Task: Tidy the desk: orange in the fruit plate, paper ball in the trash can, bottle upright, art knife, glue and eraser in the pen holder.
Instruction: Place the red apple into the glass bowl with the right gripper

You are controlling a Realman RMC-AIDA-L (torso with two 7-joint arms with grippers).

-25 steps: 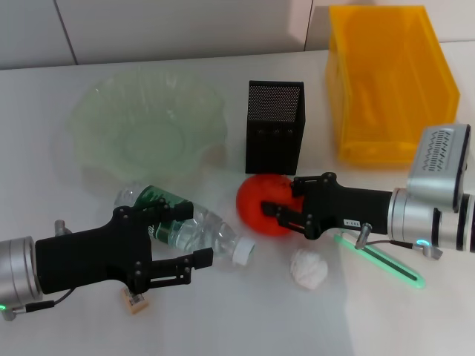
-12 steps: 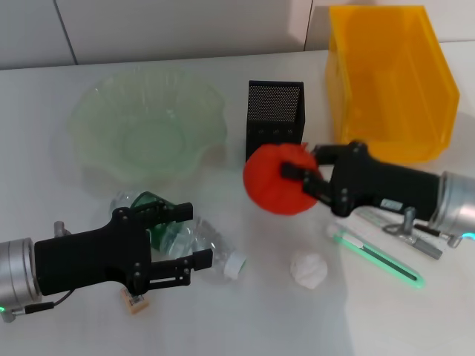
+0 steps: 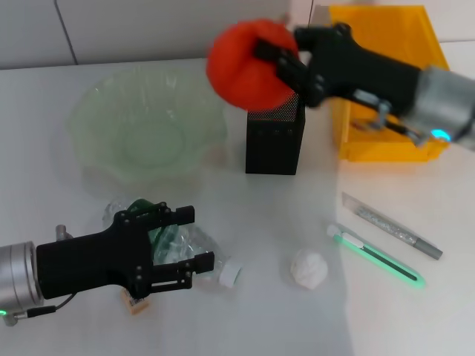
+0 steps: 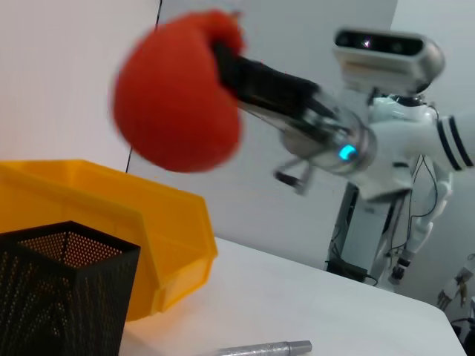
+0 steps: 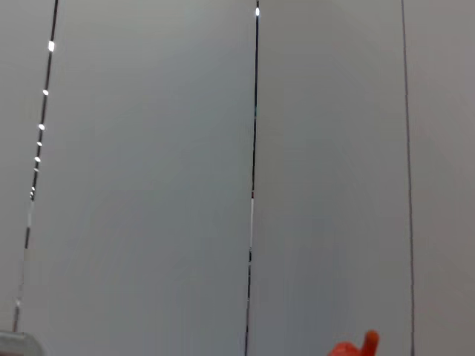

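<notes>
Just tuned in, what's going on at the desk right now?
The right pincer holds the orange in the air above the pen holder, beside the fruit plate. The left pincer sits open above the bottle, which lies on its side. The paper ball sits on the desk, outside the trash can, and the eraser is out too.

The desk point(image 3: 245, 319) is a smooth white surface with a soft sheen, and it meets a pale grey wall point(image 3: 171, 30) along its far edge. That wall is made of flat panels split by thin dark seams point(image 5: 254, 148), which catch small bright glints of light. Farther off in the room, a white robot-like machine point(image 4: 404, 141) with dangling cables stands against the grey wall.
</notes>
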